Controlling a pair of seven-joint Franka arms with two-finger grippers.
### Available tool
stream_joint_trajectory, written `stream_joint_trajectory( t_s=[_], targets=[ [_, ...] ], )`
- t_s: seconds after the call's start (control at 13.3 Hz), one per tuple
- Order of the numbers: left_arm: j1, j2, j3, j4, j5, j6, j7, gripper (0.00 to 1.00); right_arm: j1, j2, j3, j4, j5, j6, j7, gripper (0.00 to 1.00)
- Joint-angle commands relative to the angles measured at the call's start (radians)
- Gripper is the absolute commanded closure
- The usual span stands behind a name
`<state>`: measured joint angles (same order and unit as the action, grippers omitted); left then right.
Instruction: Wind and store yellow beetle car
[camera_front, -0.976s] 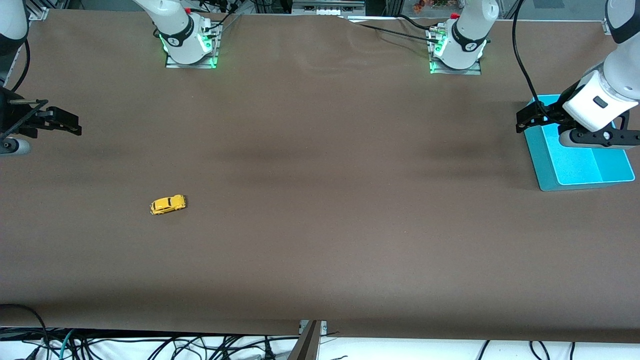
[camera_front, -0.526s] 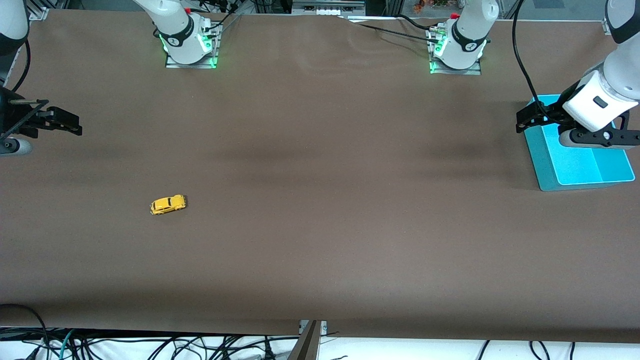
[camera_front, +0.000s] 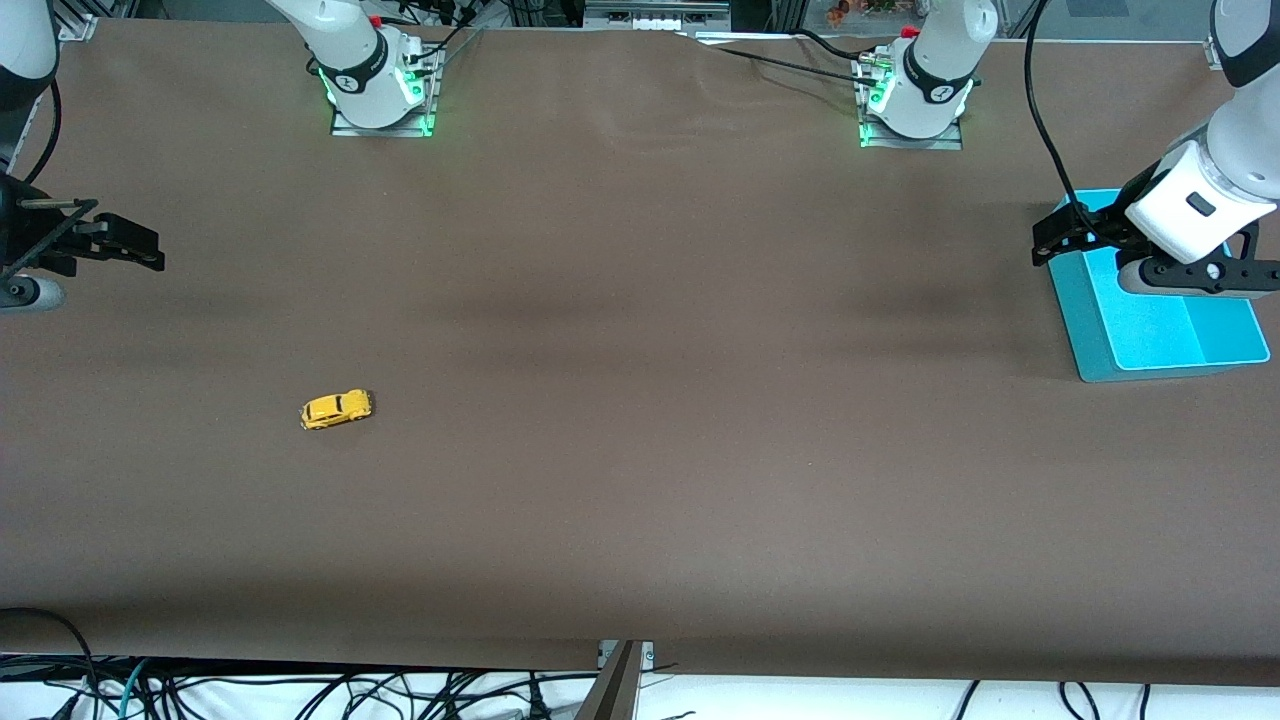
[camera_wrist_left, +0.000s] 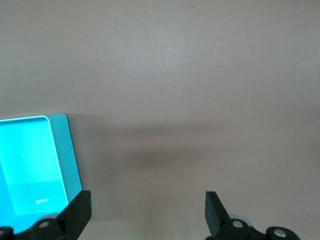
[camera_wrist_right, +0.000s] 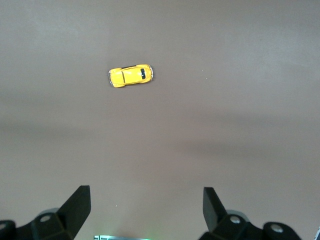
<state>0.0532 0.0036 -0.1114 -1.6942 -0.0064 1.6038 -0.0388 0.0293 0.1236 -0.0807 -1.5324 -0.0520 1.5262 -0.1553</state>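
The yellow beetle car (camera_front: 337, 409) stands on its wheels on the brown table toward the right arm's end; it also shows in the right wrist view (camera_wrist_right: 130, 76). My right gripper (camera_front: 125, 243) is open and empty, up in the air over the table's edge at the right arm's end, apart from the car; its fingers (camera_wrist_right: 75, 206) stand wide. My left gripper (camera_front: 1062, 232) is open and empty over the edge of the cyan tray (camera_front: 1165, 325), its fingers (camera_wrist_left: 215, 212) wide apart.
The cyan tray (camera_wrist_left: 30, 165) lies at the left arm's end of the table and holds nothing that shows. The two arm bases (camera_front: 380, 85) (camera_front: 912, 100) stand along the table's back edge. Cables hang below the front edge.
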Motion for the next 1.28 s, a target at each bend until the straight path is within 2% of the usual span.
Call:
stream_joint_trajectory(
  t_s=[0.0,0.75,1.2],
  targets=[
    [0.005,-0.013,-0.001,-0.005,-0.017,-0.007,0.004,0.0,0.009,-0.002,0.007,-0.002,0.014,0.008,0.008,0.01],
    [0.005,-0.013,-0.001,-0.005,-0.017,-0.007,0.002,0.0,0.132,0.051,0.012,-0.003,0.029,-0.021,-0.024,0.01],
    [0.005,-0.011,-0.001,-0.005,-0.015,-0.007,0.002,0.0,0.138,0.183,0.009,-0.014,0.007,0.08,-0.566,0.01]
  ],
)
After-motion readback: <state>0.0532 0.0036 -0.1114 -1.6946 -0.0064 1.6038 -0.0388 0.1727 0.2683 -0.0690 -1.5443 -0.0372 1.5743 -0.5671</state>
